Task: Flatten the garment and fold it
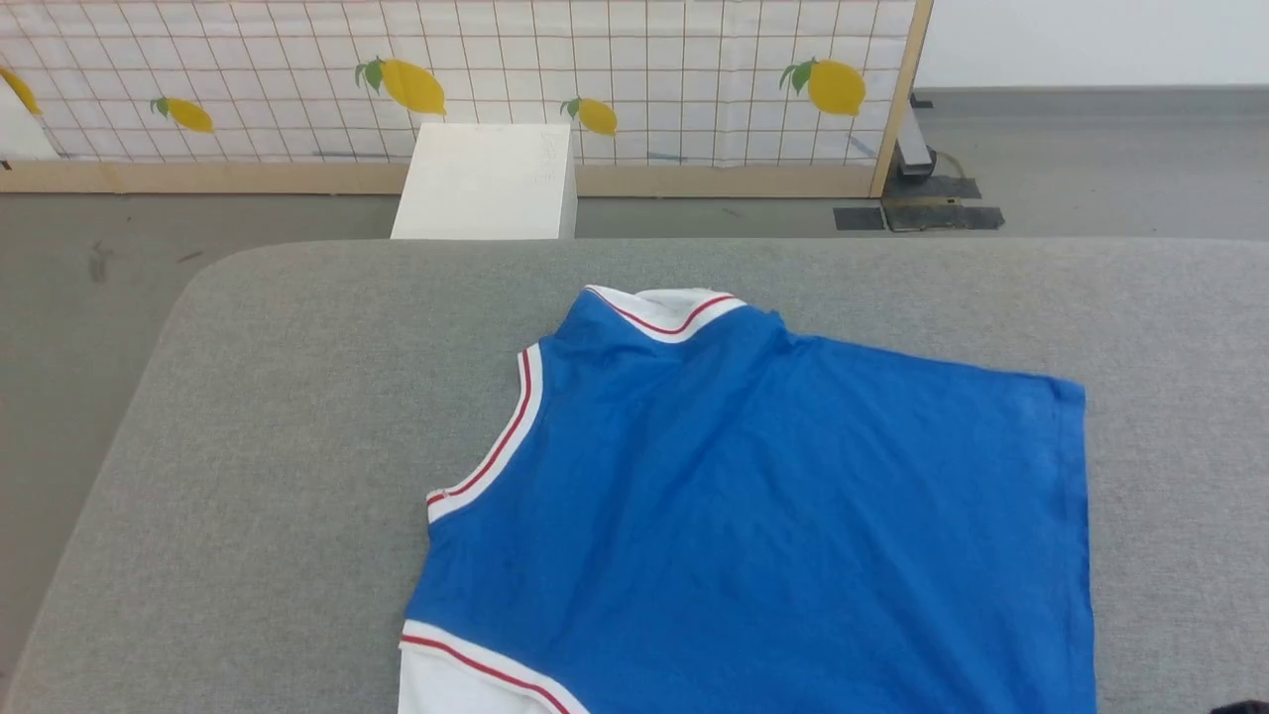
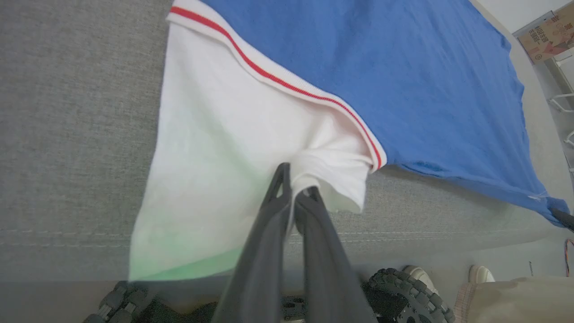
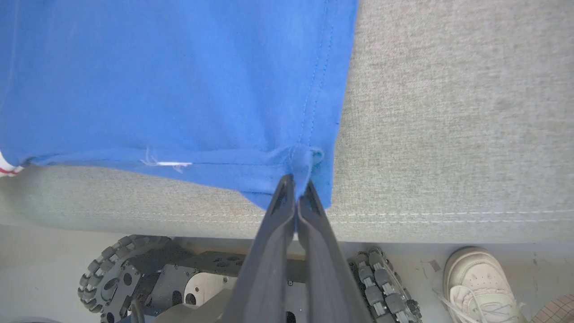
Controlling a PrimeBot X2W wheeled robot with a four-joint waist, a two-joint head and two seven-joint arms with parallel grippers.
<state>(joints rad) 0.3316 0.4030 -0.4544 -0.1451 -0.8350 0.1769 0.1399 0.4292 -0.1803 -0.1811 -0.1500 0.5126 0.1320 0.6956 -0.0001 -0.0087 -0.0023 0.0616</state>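
Cannot take in the garment [image 1: 773, 496] whole from the head camera: cut off at the lower edge, plain blue side up, collar at the far end. Seen from the wrist, the left pincer [image 2: 296, 184] shut tight on a bunched fold of the white sleeve [image 2: 215, 157], fingertips half buried in the cloth, red-and-white trim just beyond the tips and to their right, blue body spreading away past that. Likewise the right pincer [image 3: 297, 188], closed on the puckered hem corner of the blue cloth, with a loose white thread [image 3: 166, 163] on the hem off to the left of the tips. Dark scrap [image 1: 1244, 707] at the lower right corner of the head view too small to identify. Under and beyond both pincers, a grey padded surface [image 3: 448, 112] with a stitched seam along its near edge, bearing the garment spread out ahead of the fingers. Below the fingers, nearer than that edge, studded wheels [image 3: 112, 269] of the robot's base on a pale floor; to the right of the right pincer, a light shoe [image 3: 477, 282], partly cropped. Far past the collar, a gridded panel printed with lemons [image 1: 496, 69] and a white box [image 1: 486, 183] set against it.
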